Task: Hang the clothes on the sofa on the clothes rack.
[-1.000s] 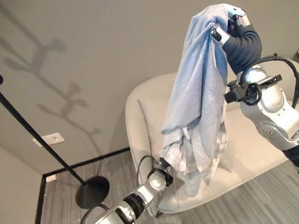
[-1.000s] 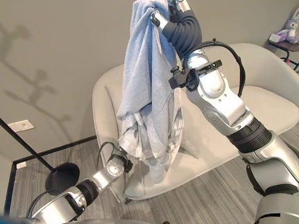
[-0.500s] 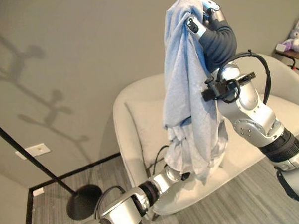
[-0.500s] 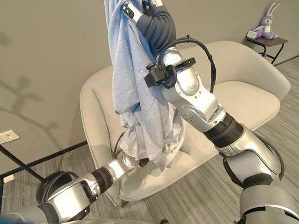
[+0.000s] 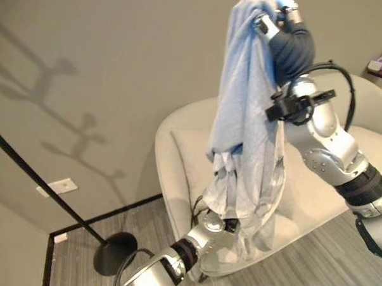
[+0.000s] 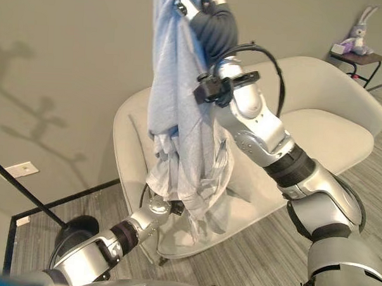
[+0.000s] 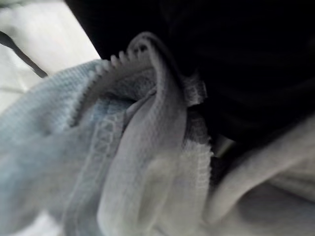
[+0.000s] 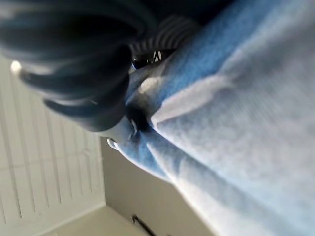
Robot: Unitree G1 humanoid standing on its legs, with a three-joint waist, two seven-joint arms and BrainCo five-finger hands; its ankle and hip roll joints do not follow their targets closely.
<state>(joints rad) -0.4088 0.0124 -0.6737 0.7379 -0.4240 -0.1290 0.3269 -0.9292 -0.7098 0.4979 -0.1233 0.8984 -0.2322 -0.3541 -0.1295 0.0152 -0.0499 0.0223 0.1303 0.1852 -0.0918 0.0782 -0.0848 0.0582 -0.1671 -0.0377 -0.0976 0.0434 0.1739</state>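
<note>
Raised higher now, my right hand [image 5: 275, 20] grips the blue garment [image 5: 243, 113] at frame top; its hem clears the sofa [image 5: 184, 155]. My left hand [image 5: 228, 226] is buried in cloth, state unclear. Clothes rack [image 5: 43, 187] waits lower left.

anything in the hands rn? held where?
Right hand grips the light blue garment by its top, lifted above the sofa. Left hand is hidden in its hem.

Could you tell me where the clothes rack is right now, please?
The clothes rack stands at the robot's far left, its black pole slanting down to a round base on the floor by the wall, left of the sofa and apart from the lifted garment.
</note>
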